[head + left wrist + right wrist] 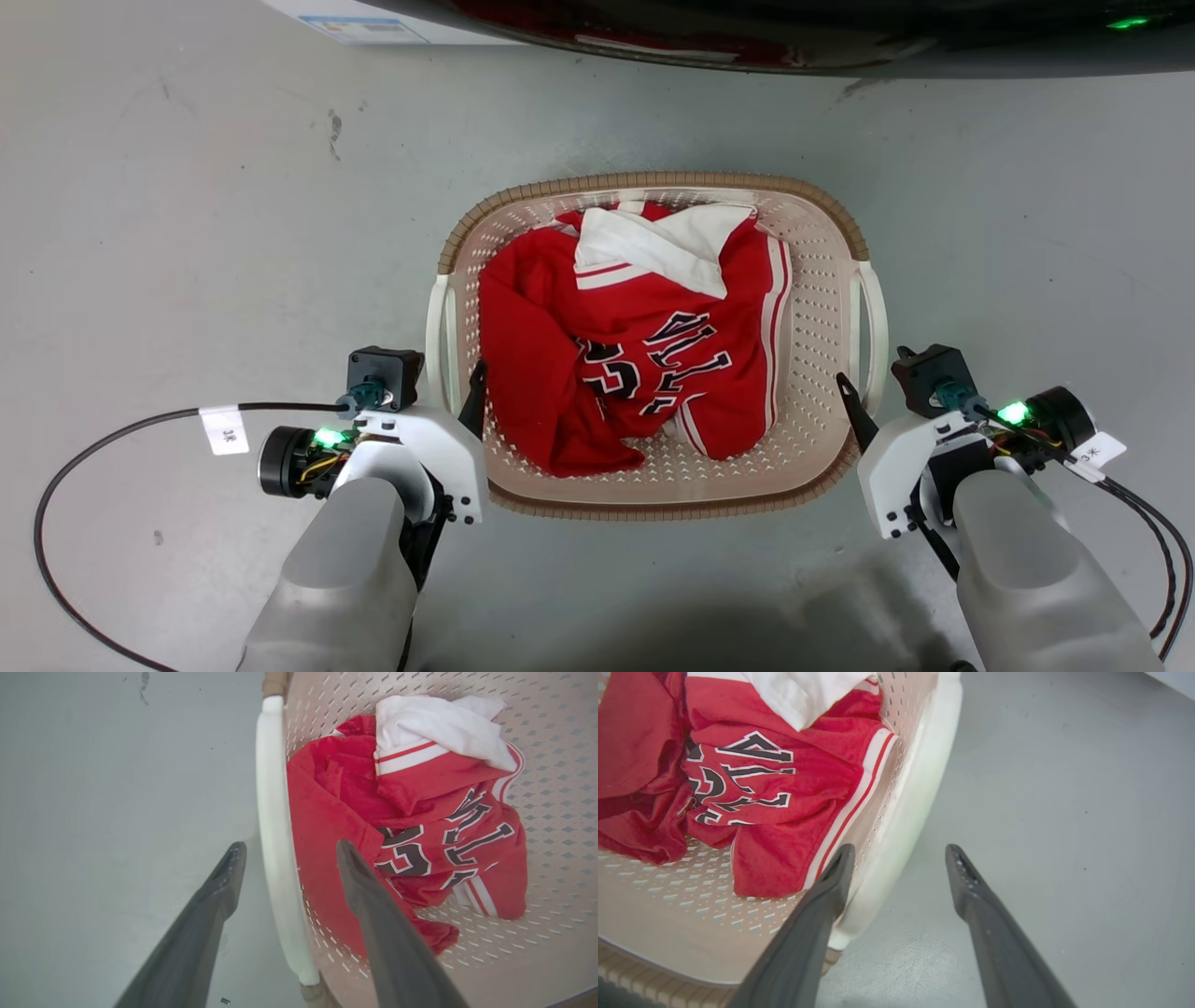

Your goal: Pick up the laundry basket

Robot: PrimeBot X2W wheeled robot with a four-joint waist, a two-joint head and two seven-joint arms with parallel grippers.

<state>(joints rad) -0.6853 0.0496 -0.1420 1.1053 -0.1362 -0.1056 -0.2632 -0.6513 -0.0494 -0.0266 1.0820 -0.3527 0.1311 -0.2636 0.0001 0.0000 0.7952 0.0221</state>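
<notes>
The laundry basket [653, 179] stands on the grey floor, cream and perforated with a brown rim, holding a red jersey [644, 364] and a white garment [663, 245]. My left gripper [453, 383] is open at the basket's left side. In the left wrist view its fingers [369, 891] straddle the white left handle [275, 858], one outside over the floor, one inside above the jersey. My right gripper [868, 383] is open at the right side. In the right wrist view the right gripper [900, 851] spans the near end of the right handle [920, 798], apart from it.
A dark washer door [747, 37] and a white appliance panel [373, 23] run along the top edge of the head view. My arms' black cables loop above the floor at the left [93, 448] and right [1158, 541]. Bare grey floor surrounds the basket.
</notes>
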